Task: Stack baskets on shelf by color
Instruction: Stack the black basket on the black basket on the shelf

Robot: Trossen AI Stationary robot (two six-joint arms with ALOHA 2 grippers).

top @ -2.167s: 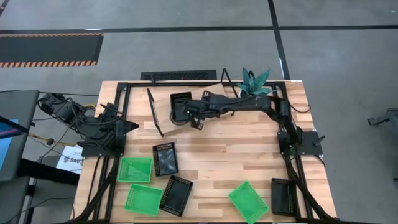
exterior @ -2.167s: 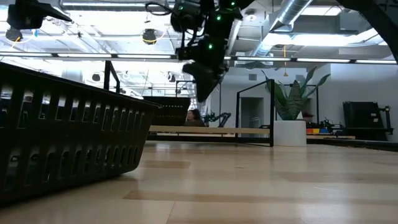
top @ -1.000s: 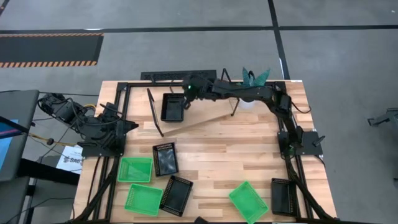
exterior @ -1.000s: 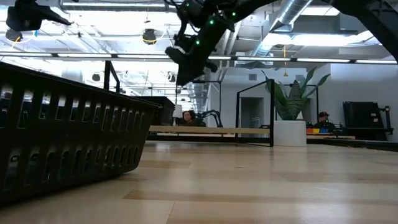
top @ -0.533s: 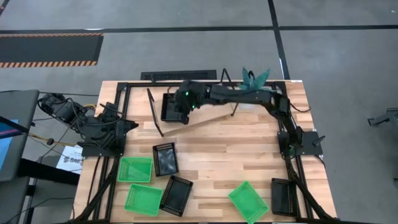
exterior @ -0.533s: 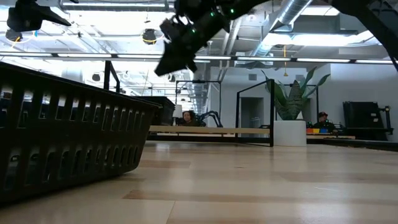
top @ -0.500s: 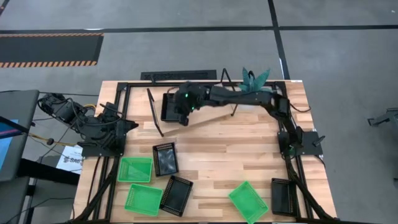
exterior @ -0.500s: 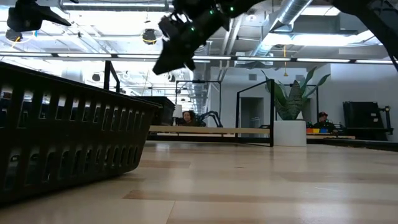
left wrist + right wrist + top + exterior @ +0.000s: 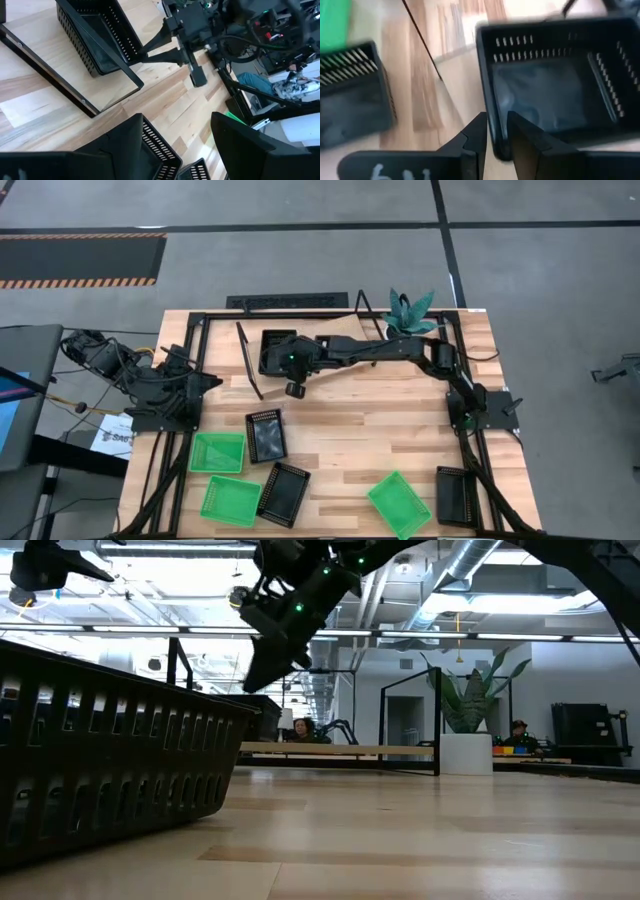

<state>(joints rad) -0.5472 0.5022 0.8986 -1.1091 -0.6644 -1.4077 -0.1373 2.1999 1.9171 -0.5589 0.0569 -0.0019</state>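
Right gripper is part open and moving beside 1 black basket, not gripping it. That basket sits at the left end of the shelf, apparently resting on the board, though contact can't be confirmed.

Step in hand looks like placing the 1st black basket. Next move likely calls for nudging it or backing off.

Left gripper is parked left of the shelf, fingers spread, holding nothing.

Basket is shallow, rectangular, slotted sides, dark solid floor, upright. Remaining ones lie well in front of the shelf: 3 green baskets and 3 more black baskets.
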